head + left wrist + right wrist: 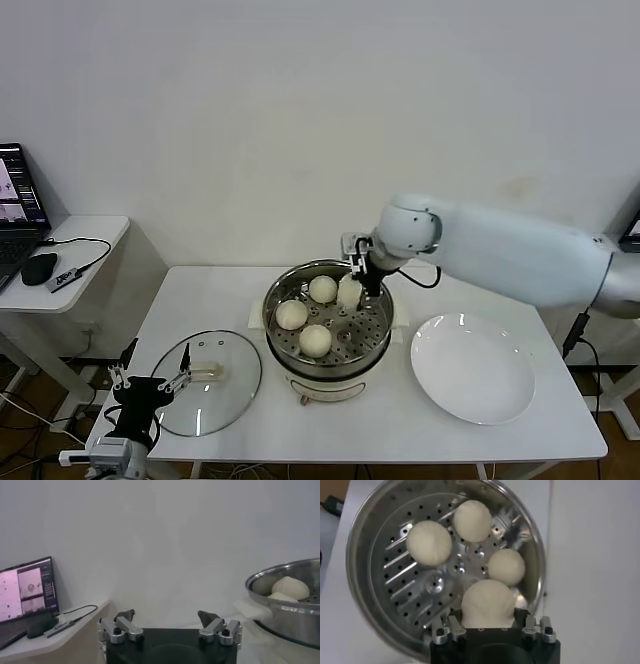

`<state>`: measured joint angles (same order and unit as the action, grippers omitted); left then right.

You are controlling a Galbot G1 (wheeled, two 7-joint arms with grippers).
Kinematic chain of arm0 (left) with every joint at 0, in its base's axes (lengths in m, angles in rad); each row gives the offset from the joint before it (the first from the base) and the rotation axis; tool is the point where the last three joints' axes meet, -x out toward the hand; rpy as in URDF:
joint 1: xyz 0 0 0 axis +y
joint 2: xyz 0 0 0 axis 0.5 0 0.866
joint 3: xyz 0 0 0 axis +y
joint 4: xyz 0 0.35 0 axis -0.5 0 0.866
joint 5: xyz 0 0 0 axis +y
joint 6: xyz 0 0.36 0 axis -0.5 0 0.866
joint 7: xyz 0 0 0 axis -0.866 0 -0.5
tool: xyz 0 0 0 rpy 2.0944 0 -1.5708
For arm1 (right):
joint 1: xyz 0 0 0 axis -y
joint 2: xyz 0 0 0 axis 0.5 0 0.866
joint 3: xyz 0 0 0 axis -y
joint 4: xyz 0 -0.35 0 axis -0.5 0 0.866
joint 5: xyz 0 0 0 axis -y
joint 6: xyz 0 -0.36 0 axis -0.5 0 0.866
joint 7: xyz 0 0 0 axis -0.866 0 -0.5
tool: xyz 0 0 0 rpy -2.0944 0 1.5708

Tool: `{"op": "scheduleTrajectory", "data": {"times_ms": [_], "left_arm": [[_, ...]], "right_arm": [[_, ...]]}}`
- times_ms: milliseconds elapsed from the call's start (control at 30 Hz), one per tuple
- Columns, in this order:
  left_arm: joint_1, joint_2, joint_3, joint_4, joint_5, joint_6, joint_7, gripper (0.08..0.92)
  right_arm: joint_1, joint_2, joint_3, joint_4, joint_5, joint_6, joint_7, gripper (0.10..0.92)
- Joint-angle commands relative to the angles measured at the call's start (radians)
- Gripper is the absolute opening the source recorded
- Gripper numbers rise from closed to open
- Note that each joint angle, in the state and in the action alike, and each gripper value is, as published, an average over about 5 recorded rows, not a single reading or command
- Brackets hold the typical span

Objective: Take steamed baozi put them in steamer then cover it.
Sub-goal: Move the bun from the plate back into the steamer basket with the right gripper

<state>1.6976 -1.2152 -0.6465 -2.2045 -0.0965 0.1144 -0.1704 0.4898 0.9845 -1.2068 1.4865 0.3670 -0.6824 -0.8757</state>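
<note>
Baozi, smooth round cream-white dough buns, number four, and all are within the round shiny stainless-steel steamer (328, 362) at the lower centre of the head view, on the white table (400, 440).

Nearest, at the lower left of that view, the left gripper (148, 384) hangs at the table's front-left edge with its fingers (125, 616) spread wide and nothing between them. Its tips are high above the table, in that view by the left side of the round clear glass cover with a metal rim (232, 400), which lies flat on the table to the left of the steamer, its whitish bar handle up.

At the lower right lies a flat white plate (472, 368), bare, just beside the steamer.

Inside the steamer, three buns rest on the perforated tray (415, 587): the front bun (315, 340), the left bun (291, 314) and the back bun (322, 289). The fourth bun (349, 292) is at the tray's right rear, clamped between the fingers of the right gripper (358, 280), which are partly closed on its sides. In the right wrist view this held bun (488, 603) bulges out from between the two fingers, close above the tray and near one of its neighbours; whether it touches the tray I cannot tell. The right arm reaches in from the right of the frame.

Farthest, at the upper left, a side desk carries an open laptop (20, 195), a black mouse (40, 267) and a cable.
</note>
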Motion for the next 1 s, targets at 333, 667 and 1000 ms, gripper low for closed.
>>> {"op": "scheduleTrajectory", "data": {"times_ms": [333,667,1000], "left_arm": [[-0.008,0.001,0.004,0.015,0.000,0.000,0.000,0.823],[-0.008,-0.001,0.004,0.016,0.000,-0.001,0.000,0.823],[-0.010,-0.002,0.006,0.012,0.000,-0.001,0.000,0.823]], "right_arm": [[-0.114,0.054,0.013,-0.067,-0.009,-0.044,0.030,0.645],[-0.109,0.046,0.029,-0.062,-0.029,-0.043,0.032,0.674],[-0.073,-0.043,0.084,0.061,-0.024,-0.044,0.030,0.822]]}}
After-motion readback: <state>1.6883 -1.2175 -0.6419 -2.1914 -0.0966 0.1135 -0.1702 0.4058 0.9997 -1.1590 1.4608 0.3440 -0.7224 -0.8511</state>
